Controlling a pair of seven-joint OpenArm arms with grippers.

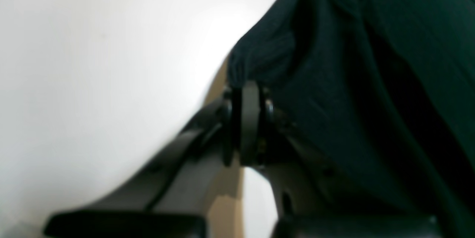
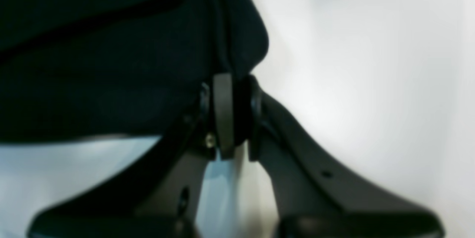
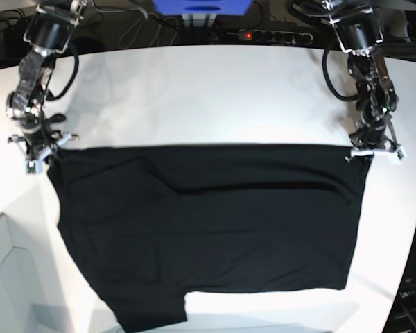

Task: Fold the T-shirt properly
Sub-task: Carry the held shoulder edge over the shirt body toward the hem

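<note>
Pinching T-shirt (image 3: pixel 215 229) top corners, left gripper (image 1: pixel 246 93), right gripper (image 2: pixel 232 82)

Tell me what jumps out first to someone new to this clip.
A big black T-shirt is spread across the white table, filling most of the base view. Its top edge is stretched straight between the right tool at that view's left and the left tool at its right, each shut on a corner.

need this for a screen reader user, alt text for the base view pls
A black T-shirt lies spread on a white table, its far edge pulled straight between two arms. The left pincer and right pincer each clamp a far corner.
</note>
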